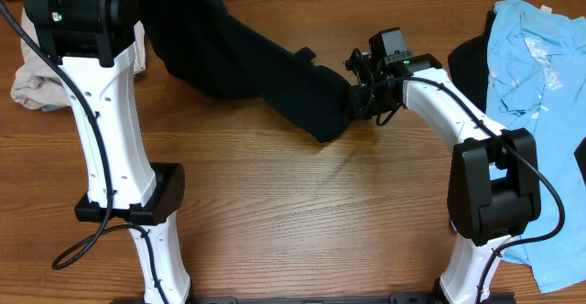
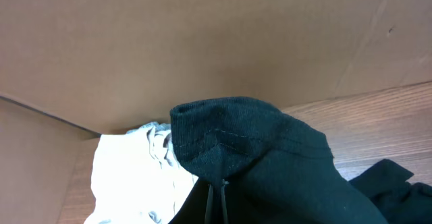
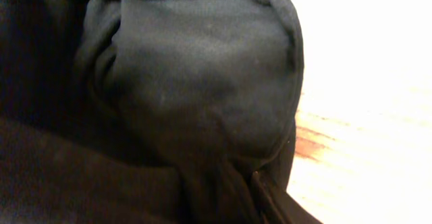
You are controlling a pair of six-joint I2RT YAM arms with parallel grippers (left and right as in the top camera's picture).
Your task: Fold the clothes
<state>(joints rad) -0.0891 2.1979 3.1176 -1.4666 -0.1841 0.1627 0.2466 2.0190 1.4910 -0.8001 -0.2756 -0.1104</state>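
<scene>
Black garment [image 3: 202, 82] bunches right against my right wrist lens, and the right pincer [image 1: 360, 98] is partly open at its end. It stretches across the counter [image 1: 302, 212] toward my left pincer, whose jaws I cannot see. I judge nothing folded yet: blue shirt [image 1: 536, 93] and beige garment [image 1: 37, 80] lie crumpled, waiting.

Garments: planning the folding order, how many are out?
3: black one top centre, beige one far left, blue shirt far right. Dark cloth under it may be a fourth.
</scene>
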